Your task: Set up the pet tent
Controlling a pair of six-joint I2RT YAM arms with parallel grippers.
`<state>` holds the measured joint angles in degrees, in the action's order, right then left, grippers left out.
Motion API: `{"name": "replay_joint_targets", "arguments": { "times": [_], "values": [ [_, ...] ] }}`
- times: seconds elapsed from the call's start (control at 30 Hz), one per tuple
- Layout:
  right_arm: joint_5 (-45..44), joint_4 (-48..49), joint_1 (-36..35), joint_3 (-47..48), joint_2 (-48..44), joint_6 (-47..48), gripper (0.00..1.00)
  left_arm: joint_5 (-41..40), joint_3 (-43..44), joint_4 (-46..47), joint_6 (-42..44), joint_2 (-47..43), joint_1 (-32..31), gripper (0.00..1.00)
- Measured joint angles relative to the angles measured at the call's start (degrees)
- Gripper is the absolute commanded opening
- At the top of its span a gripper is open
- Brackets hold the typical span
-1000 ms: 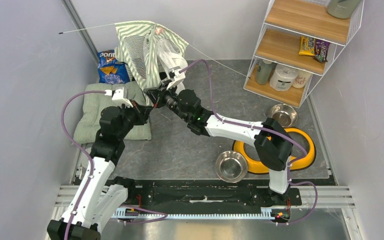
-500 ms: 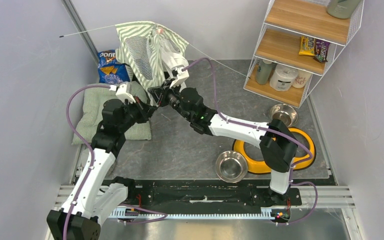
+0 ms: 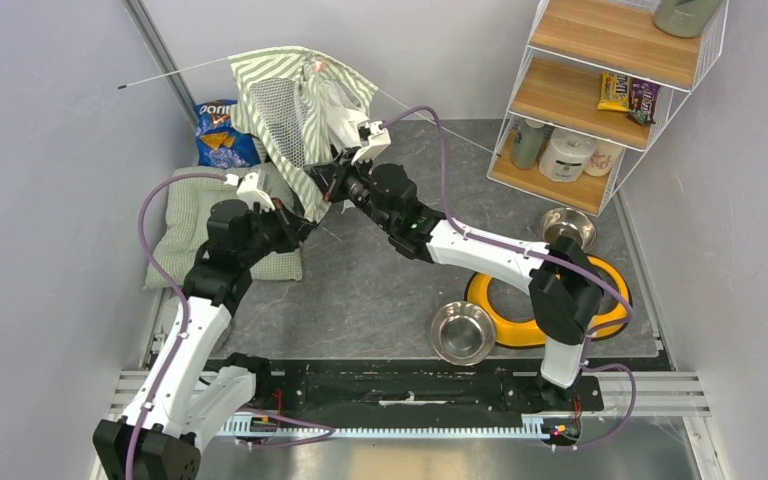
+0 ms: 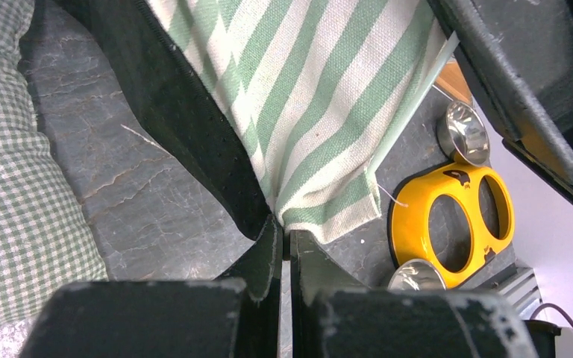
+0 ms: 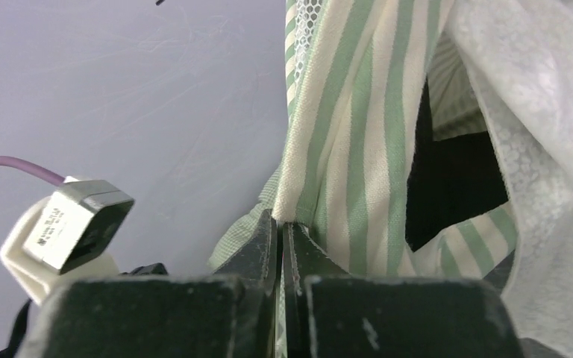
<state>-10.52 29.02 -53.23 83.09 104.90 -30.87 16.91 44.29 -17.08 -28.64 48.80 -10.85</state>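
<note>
The pet tent (image 3: 295,100) is held up at the far left, by the green cushion (image 3: 185,225). Since a moment ago the right arm has been moved farther away and the striped cloth pulled lower, so the tent is being spread, but it is not standing yet. Only in the wrist views are the grips seen: the left gripper (image 4: 283,235) is clamped on a bottom corner, and the right gripper (image 5: 282,224) is pinched on a striped edge. The long pole (image 3: 175,72) sticking out left is shown only from above.
</note>
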Motion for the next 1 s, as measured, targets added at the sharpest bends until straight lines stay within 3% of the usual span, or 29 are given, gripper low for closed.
{"name": "replay_joint_targets", "arguments": {
  "times": [0.5, 1.0],
  "values": [
    [1.14, 0.04, -1.07, 7.08, 3.96, -2.84, 0.0, 3.26, -1.9, 2.62, 6.6, -4.48, 0.39, 0.02],
    [-1.64, 0.48, -2.29, 8.2, 4.83, -0.31, 0.0, 5.18, -1.86, 2.01, 10.62, -6.01, 0.76, 0.02]
  ]
}}
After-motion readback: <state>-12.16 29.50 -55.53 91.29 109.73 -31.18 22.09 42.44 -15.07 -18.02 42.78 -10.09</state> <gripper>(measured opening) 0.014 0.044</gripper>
